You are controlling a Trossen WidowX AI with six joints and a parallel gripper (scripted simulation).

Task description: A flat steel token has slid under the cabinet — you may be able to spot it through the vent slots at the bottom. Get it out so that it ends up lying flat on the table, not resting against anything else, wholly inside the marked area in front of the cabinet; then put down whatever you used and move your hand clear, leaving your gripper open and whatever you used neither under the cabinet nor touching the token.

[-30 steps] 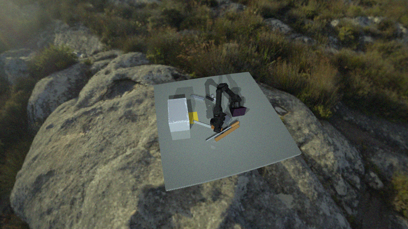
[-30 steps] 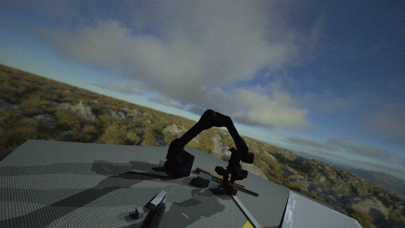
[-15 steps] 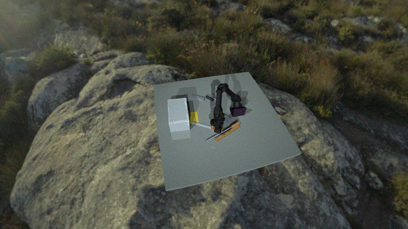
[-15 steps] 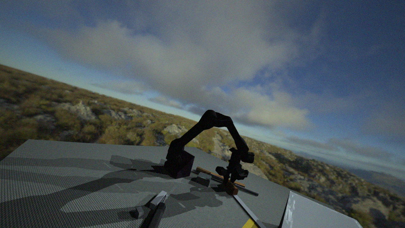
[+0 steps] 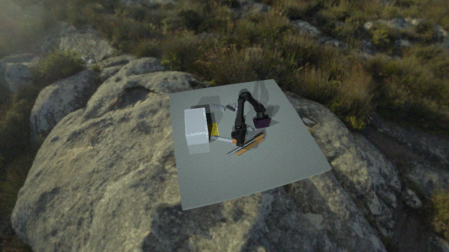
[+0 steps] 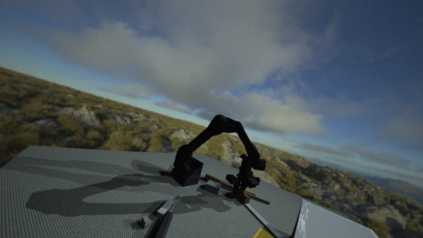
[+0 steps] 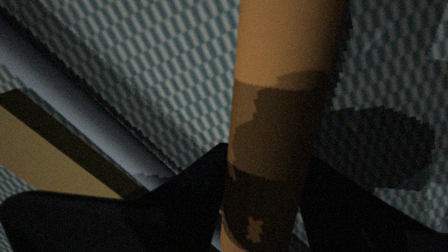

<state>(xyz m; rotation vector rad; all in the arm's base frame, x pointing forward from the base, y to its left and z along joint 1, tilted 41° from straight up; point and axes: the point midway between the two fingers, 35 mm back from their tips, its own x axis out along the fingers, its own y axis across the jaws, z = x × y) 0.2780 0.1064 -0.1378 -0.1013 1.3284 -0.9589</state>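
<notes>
My gripper (image 5: 239, 144) (image 6: 239, 189) (image 7: 261, 155) points down and is shut on the orange handle (image 5: 234, 141) (image 6: 243, 197) (image 7: 283, 45) of a tool low over the table. The tool's thin grey shaft (image 5: 221, 139) (image 6: 260, 218) runs from the handle toward the white cabinet (image 5: 196, 122) (image 6: 328, 221). Its far end is close to the cabinet's front, beside the yellow marked area (image 5: 215, 129) (image 6: 262, 233); whether it reaches under the cabinet I cannot tell. The steel token is not visible in any view; the vent slots cannot be made out.
A grey rod (image 5: 232, 151) (image 6: 261, 200) (image 7: 75, 110) and an orange bar (image 5: 250, 146) (image 6: 212, 178) (image 7: 52, 154) lie beside the gripper. A grey block (image 6: 212, 186) lies near the arm's base. A light grey bar (image 5: 217, 107) (image 6: 166, 206) and a small grey cube (image 6: 145, 221) lie farther off.
</notes>
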